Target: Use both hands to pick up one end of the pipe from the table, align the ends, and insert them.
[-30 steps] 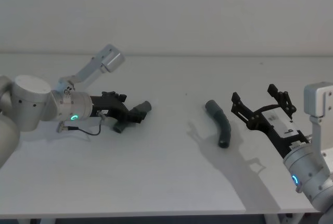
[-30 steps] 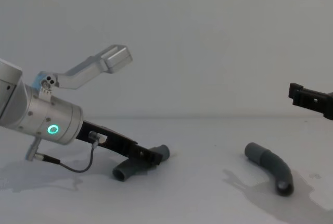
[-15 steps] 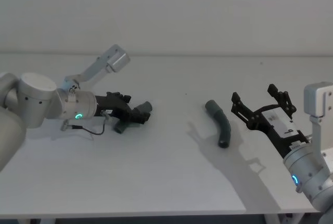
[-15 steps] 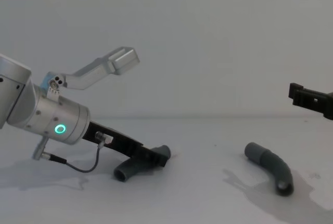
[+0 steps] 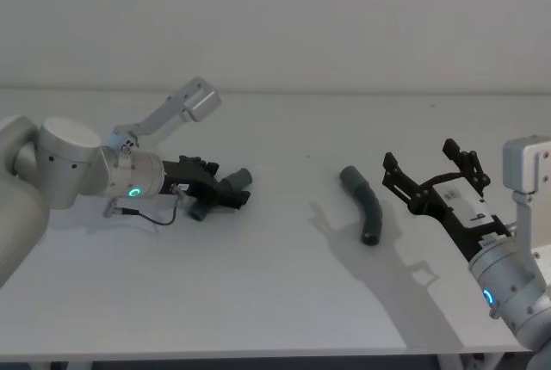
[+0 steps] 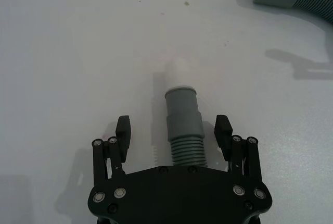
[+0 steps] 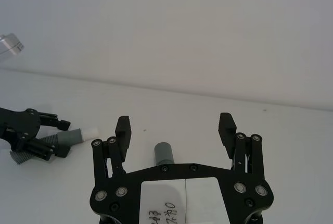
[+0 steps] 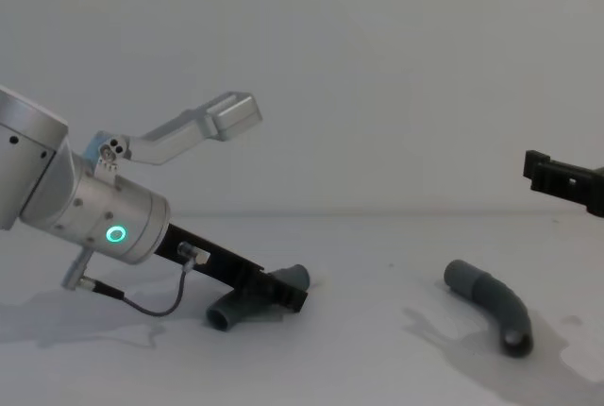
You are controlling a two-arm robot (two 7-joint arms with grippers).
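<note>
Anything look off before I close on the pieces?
Nothing stands out. The left piece and right piece lie whole on the table. The left gripper is open astride the left piece; the right gripper is open, clear of the right piece.

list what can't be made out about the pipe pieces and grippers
- Left wrist view: the left pipe piece passes under the left gripper; the rest of its ribbed length and far end are hidden.
- Right wrist view: the right pipe piece shows its collar end; the right gripper covers the rest.
- Chest view: the right edge cuts off the right gripper.
- Left wrist view: the frame edge cuts off the right pipe piece.
</note>
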